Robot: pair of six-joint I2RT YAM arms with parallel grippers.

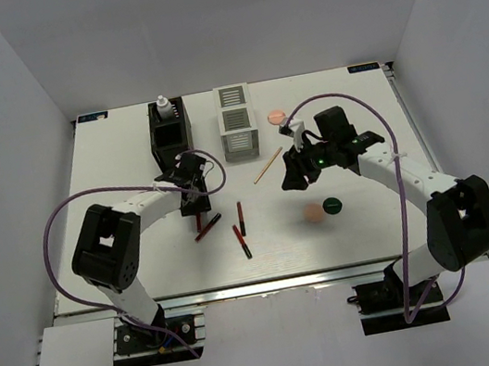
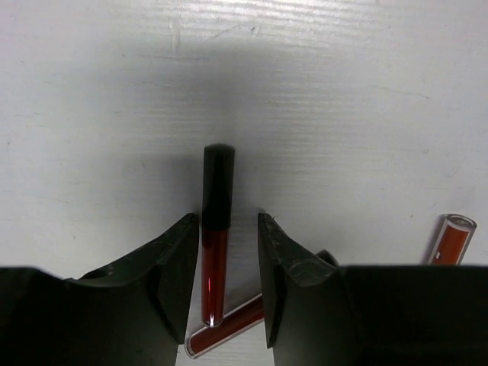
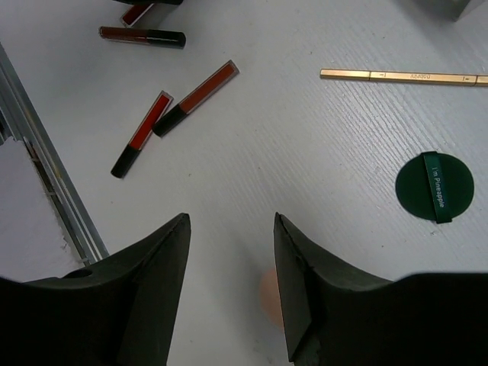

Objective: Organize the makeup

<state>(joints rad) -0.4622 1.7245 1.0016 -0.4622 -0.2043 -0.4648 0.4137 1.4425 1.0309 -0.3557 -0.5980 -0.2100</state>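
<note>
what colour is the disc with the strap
Dark green disc, clearest in the right wrist view.

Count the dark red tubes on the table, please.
4 tubes: one between the left gripper's jaws, one slanted beside it, two nearer the middle. Others may be hidden.

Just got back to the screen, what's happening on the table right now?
The left gripper is open, jaws either side of a dark red tube lying on the table, not clamped. The right gripper is open and empty, near the peach disc and the green disc. The white bottle stands in the black box; other tubes lie loose.
</note>
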